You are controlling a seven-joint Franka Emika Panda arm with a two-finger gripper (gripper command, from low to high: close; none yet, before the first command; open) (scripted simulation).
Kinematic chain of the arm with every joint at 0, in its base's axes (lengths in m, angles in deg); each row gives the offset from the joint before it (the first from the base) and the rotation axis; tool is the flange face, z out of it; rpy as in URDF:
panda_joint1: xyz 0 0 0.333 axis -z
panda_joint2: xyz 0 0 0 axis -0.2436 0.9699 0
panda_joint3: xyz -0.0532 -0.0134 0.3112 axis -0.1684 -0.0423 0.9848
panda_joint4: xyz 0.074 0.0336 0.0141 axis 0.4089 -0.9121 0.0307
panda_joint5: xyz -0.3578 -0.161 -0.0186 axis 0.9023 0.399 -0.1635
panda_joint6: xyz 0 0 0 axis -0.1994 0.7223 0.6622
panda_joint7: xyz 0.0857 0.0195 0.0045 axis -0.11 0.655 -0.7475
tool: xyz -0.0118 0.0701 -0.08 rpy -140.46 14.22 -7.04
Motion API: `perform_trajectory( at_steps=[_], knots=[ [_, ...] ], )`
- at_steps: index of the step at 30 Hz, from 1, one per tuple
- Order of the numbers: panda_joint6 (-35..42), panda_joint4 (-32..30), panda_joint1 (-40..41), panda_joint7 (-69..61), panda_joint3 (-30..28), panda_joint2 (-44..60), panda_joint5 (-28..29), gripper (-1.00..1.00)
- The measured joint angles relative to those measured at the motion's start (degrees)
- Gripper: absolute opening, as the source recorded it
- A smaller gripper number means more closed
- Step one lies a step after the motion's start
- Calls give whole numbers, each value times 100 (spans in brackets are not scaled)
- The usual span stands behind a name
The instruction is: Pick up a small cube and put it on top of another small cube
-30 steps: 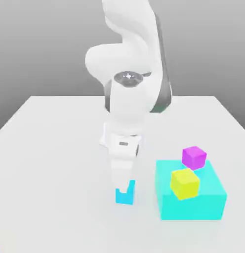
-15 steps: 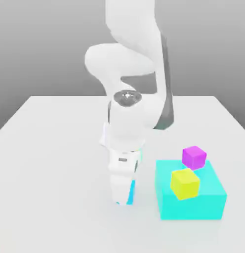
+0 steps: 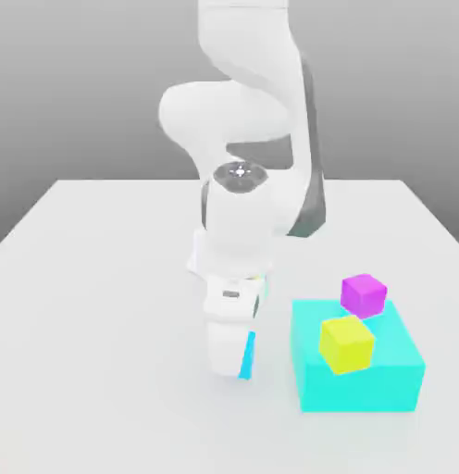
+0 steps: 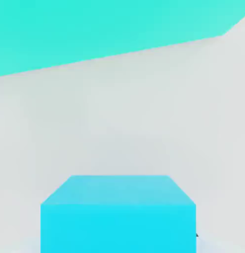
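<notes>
The small sky-blue cube [image 3: 248, 355] is held just off the white table, mostly covered by my hand; only a thin blue strip of it shows in the exterior view. The hand view has the cube [image 4: 118, 217] very close, right at the fingers. My gripper [image 3: 232, 367] is down just above the table and shut on this cube. To the exterior view's right, a small yellow cube [image 3: 346, 343] and a small magenta cube [image 3: 364, 294] stand apart from each other on top of the large turquoise block [image 3: 363, 384].
The turquoise block [image 4: 95, 29] stands a short way from the gripped cube, with a strip of bare table [image 4: 144, 123] between them. The white table [image 3: 94, 305] stretches wide toward the exterior view's left.
My hand has come down over the sky-blue cube, hiding most of it, and the fingers have gone from open to shut on it. The other cubes have stayed put.
</notes>
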Motion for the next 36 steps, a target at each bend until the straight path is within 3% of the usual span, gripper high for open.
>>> perform_trajectory(
  at_steps=[7,14,22,36],
  knots=[
    [506,-112,-43,414,-251,-599,622,-100],
    [907,-310,27,448,-276,-1155,791,-100],
    [1724,224,-270,1559,74,-1414,264,-100],
    [3355,1373,-408,4297,738,-1858,-121,-100]
  ],
)
